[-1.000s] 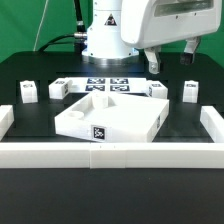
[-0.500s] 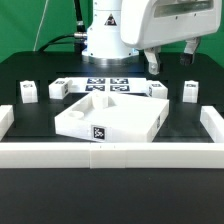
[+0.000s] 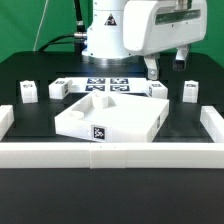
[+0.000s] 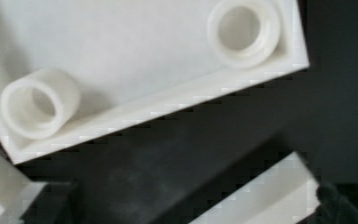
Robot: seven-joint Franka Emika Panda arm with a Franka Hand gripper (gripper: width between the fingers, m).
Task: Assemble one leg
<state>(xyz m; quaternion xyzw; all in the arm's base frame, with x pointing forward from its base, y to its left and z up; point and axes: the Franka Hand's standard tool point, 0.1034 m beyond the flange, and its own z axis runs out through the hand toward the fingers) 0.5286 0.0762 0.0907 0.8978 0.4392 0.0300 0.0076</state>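
Right of centre in the ext. view, the closest leg [image 3: 157,90] stands upright on the table [image 3: 30,72], just behind the tray's [image 3: 105,118] far right corner; can't tell if they touch. A 2nd leg [image 3: 189,92] stands further right, apart from it, and two more sit at mid-left [image 3: 27,92] [image 3: 58,88]. Which one is meant for pickup isn't clear.

Judgement on handling:
- Small hard plastic post, so prob. very light and stiff, no give.
- Smooth faces could slip, and it may tip if nudged.
- Best hold looks like across two flat opposite sides, approx. mid-height, w/ fingers square to the faces.

The gripper [image 3: 165,66] hangs at upper right, above and btw. the two right-hand legs, clear of both. Jaws are spread wide w/ nothing between them.

The wrist view shows a tray edge [image 4: 149,55] w/ two round holes [image 4: 247,30] [image 4: 37,100] over dark table, and white legs at lower left and bottom right of centre.

The marker board [image 3: 105,84] lies behind the tray. A white rail [image 3: 110,152] runs across the front.
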